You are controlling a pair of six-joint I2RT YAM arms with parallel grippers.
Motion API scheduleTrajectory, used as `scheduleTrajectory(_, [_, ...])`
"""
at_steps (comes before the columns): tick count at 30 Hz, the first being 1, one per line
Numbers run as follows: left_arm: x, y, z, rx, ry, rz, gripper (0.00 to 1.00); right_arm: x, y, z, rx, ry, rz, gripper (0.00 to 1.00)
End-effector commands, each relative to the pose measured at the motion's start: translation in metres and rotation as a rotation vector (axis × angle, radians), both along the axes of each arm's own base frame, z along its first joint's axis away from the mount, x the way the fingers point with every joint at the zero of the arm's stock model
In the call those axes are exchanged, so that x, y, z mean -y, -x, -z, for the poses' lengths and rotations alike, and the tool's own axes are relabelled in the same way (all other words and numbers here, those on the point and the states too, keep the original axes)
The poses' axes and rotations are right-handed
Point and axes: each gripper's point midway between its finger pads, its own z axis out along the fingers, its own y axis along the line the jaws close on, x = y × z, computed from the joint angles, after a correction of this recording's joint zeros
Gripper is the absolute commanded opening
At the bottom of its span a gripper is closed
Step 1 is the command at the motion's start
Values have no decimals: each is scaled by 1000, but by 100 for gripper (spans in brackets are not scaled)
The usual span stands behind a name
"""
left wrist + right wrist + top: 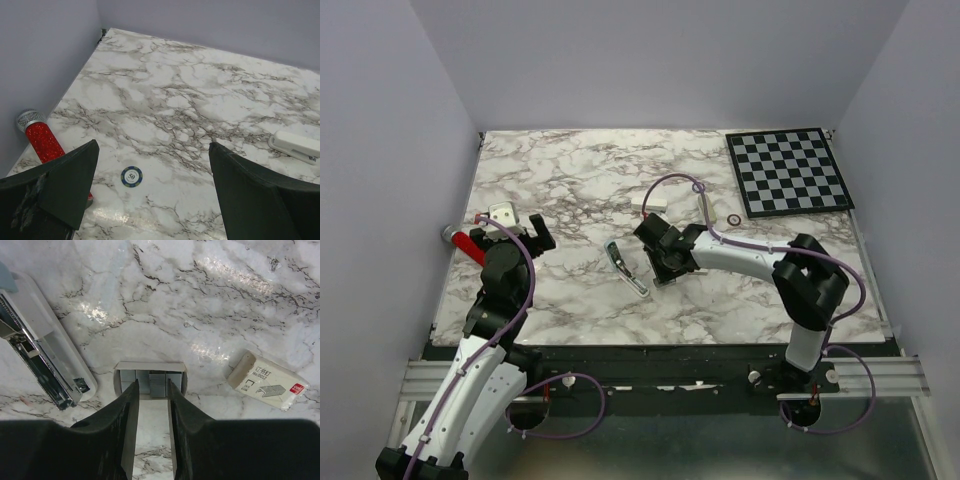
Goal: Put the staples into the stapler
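The staples [150, 380] are grey metal strips lying side by side in a small white tray [150, 366] on the marble. My right gripper [152, 384] is just above them, and its narrow-set fingertips [134, 390] are not yet touching the strips. The open stapler [45, 352] lies just left of the tray, with its metal channel facing up. In the top view the stapler [625, 268] lies left of the right gripper [660, 252]. My left gripper [153, 144] is wide open and empty at the far left [516, 228].
A small white box with printed marks [267, 382] lies right of the tray. A larger white oblong block [650, 203] lies behind the right gripper and also shows in the left wrist view [295, 145]. Also here: a red glitter microphone [42, 140], a poker chip [131, 176] and a chessboard [790, 172].
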Motion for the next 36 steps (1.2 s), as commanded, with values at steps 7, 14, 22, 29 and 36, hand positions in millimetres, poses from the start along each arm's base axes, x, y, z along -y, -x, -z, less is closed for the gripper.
scheduleTrajectory(7, [5,-1,-2,10,-4,26,99,5,5,20,-29,44,-7,33])
scheduleTrajectory(14, [5,-2,-2,8,-5,29,99,-1,6,17,-34,21,-42,25])
scheduleTrajectory(22, [5,-2,-1,5,-6,29,99,-8,6,12,-30,-13,-104,23])
scheduleTrajectory(29, [5,-2,-2,6,-7,30,99,-3,5,16,-30,12,-72,28])
scheduleTrajectory(36, [6,-2,-1,5,-7,35,99,6,4,21,-30,61,-38,31])
